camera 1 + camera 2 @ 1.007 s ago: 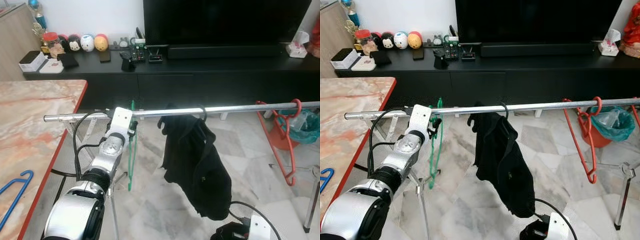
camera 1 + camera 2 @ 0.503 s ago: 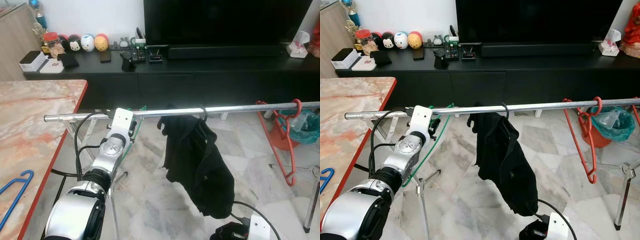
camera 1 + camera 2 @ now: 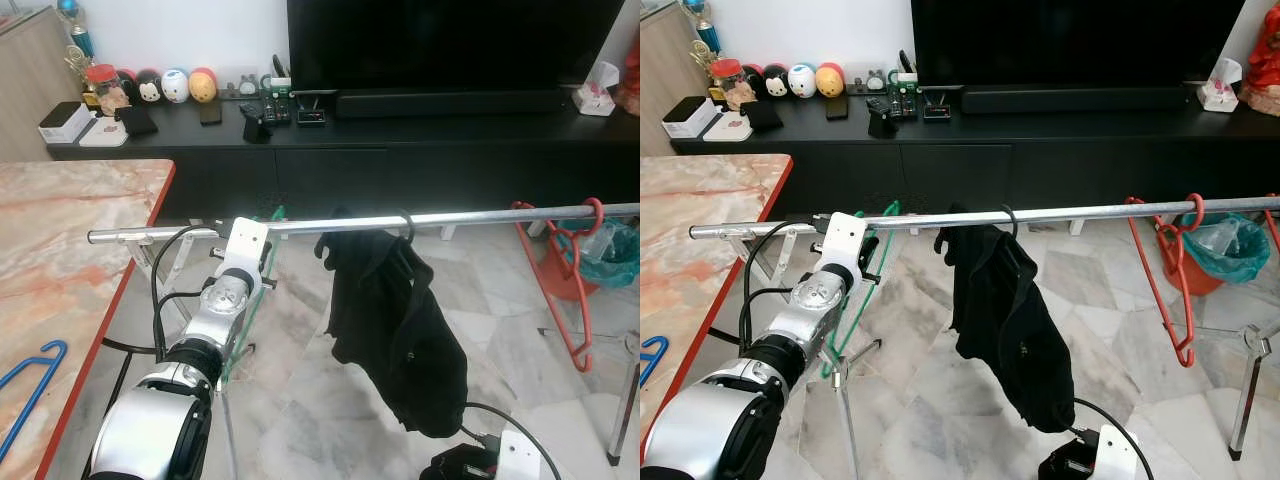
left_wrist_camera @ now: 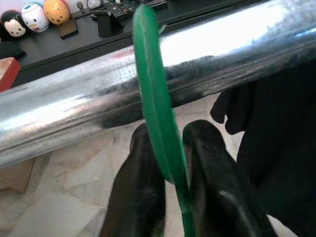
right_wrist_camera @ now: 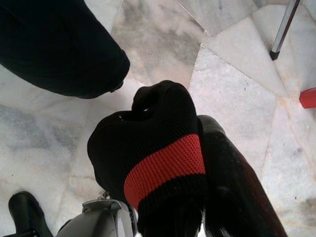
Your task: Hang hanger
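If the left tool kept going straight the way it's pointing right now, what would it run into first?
Most likely the metal rail. The left tool is open around the green hanger, whose hook curves over the rail directly ahead of the fingertips. Beyond lies the black TV cabinet, though depth is hard to judge.

A long low black TV cabinet [image 3: 400, 140] runs along the white wall [image 3: 180, 35], carrying a big dark television screen [image 3: 450, 45] with a black soundbar [image 3: 450, 102] just below it. Toward the cabinet's left end sits a row of round cartoon figurines [image 3: 170, 85], with a white box [image 3: 65, 122] beyond them. In front of the cabinet, pale grey marble floor tiles [image 3: 480, 300]. Left of the cabinet, nearer the camera, a pinkish marble tabletop with a red edge [image 3: 70, 250].
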Motion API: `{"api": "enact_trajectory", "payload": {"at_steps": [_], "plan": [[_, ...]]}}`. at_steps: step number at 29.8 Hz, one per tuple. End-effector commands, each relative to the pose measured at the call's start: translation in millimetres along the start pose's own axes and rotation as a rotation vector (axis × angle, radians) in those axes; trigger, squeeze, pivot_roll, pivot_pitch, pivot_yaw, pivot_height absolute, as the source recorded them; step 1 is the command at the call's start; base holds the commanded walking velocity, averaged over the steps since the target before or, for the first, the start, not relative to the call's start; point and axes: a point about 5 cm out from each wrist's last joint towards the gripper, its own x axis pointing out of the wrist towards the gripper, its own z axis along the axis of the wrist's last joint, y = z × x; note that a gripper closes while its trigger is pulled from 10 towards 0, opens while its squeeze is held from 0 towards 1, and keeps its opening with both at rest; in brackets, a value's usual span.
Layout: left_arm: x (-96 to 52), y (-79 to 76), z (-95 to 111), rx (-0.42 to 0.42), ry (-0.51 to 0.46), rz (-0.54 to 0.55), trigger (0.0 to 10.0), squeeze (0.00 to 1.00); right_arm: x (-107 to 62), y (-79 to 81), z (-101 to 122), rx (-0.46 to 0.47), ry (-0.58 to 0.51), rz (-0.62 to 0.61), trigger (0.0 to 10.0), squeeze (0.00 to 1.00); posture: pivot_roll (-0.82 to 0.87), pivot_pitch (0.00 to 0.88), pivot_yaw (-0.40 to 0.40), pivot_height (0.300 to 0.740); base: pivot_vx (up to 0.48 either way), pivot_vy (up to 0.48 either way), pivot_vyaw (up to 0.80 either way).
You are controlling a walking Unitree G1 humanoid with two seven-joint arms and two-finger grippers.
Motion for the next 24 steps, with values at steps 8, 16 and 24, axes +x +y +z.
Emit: {"api": "enact_trajectory", "payload": {"at_steps": [8,16,24], "plan": [[-1.5,3.1,-6,0.001,0.022,0.01,0.0,0.0,-0.3,1.5,0,-0.009,-0.003,0.006,10.0,0.0,0.0,0.0,0.013,0.74,0.0,0.0,0.0],[-1.7,3.7,-6,-0.002,0.017,0.014,0.0,0.0,-0.4,1.3,0,-0.012,-0.003,0.006,10.0,0.0,0.0,0.0,0.012,0.74,0.0,0.0,0.0],[-6.3,20.0,0,-0.048,-0.076,0.066,1.6,0.0,-0.5,0.1,-1,-0.015,-0.003,0.002,10.0,0.0,0.0,0.0,0.009,0.74,0.0,0.0,0.0]]}}
